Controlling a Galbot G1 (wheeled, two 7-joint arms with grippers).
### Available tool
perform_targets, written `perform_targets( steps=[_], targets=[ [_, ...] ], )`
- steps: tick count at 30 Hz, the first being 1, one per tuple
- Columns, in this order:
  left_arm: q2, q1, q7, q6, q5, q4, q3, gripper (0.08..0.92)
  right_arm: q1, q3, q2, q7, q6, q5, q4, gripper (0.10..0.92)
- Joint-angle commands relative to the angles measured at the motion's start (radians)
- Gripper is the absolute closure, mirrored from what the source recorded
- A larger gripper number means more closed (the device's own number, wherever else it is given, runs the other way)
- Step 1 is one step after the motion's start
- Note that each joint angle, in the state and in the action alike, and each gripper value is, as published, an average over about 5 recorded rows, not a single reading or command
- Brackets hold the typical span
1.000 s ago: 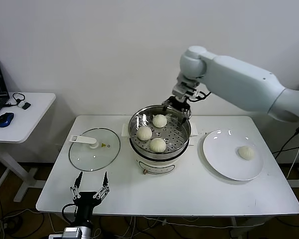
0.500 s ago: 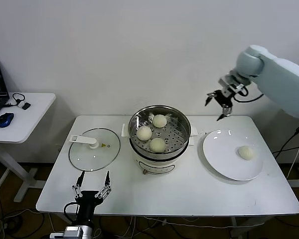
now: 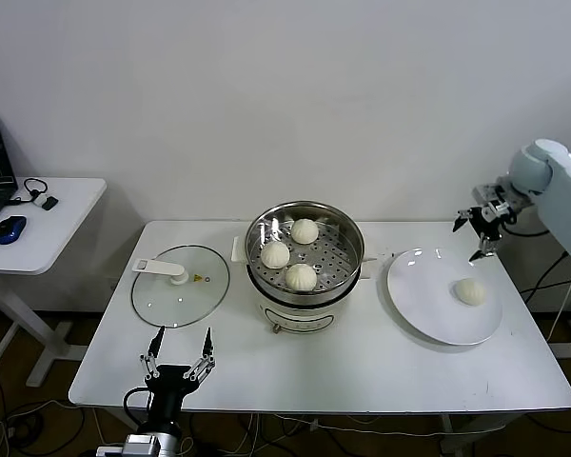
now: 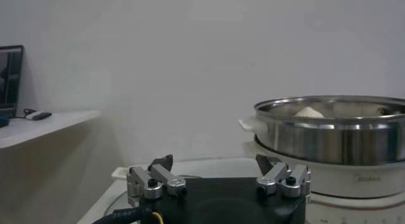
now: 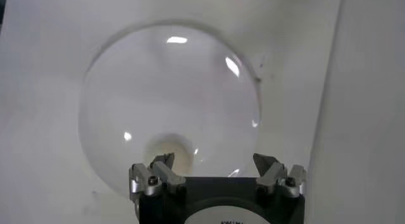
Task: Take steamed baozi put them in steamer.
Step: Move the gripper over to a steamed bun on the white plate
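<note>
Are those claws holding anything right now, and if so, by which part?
Nothing is held. The right gripper hangs open and empty above the plate, where one bun lies. The left gripper is open too, at the table's near edge.

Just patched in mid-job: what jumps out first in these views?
The shiny steel steamer at mid-table, already holding three baozi. To its right, the white plate carries the last baozi, with the right gripper open in the air above the plate's far edge. The glass lid lies left of the steamer, and the left gripper waits open at the table's near edge.
</note>
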Motion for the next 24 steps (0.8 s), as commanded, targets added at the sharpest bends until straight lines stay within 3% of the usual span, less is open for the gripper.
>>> perform_targets(
  steps=[1, 13, 24],
  targets=[
    [0.001, -0.004, 0.001, -0.001, -0.001, 0.003, -0.005, 0.177, -0.212, 0.237, 0.014, 0.008, 0.047, -0.24, -0.111, 0.203],
    [0.003, -0.007, 0.001, 0.002, -0.002, 0.014, -0.01, 0.177, -0.261, 0.42, 0.118, 0.069, 0.141, -0.483, -0.235, 0.203],
    [0.004, -0.009, 0.001, 0.001, -0.003, 0.024, -0.013, 0.177, -0.273, 0.429, 0.152, 0.075, 0.13, -0.482, -0.25, 0.203]
  ],
)
